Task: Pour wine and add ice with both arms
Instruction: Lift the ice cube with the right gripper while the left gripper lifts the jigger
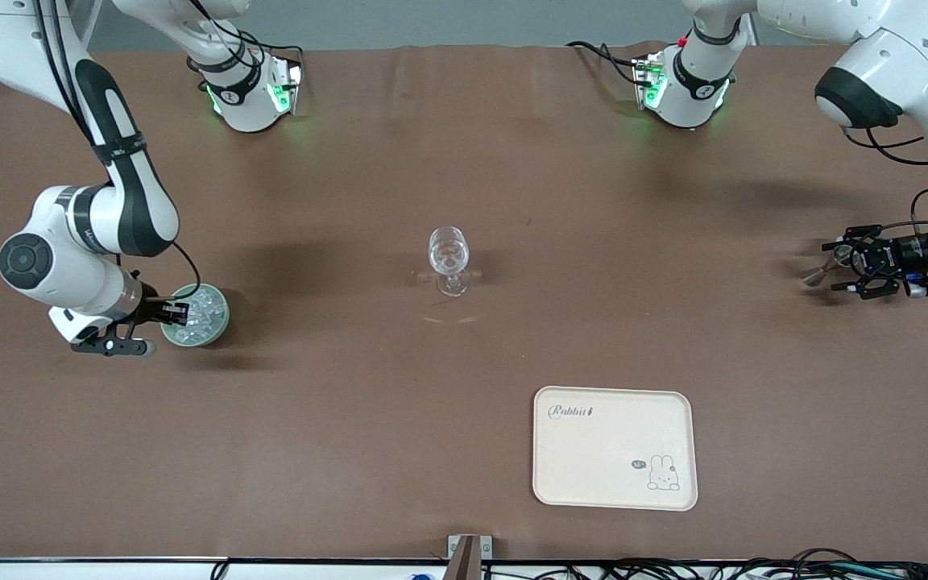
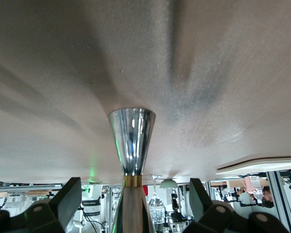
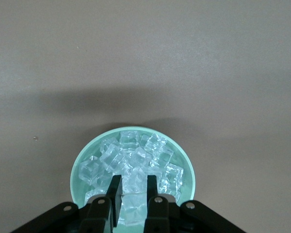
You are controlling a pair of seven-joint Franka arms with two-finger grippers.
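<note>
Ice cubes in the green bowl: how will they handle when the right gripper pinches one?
Probably slippery: the ice looks glassy and smooth. Loosely heaped in the bowl, so neighbours may shift as the right gripper closes. Each cube is small, so likely light.

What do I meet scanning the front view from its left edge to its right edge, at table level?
Right gripper dipped into the green bowl of ice → wine glass → rabbit tray → left gripper with a shiny metal pourer.
</note>
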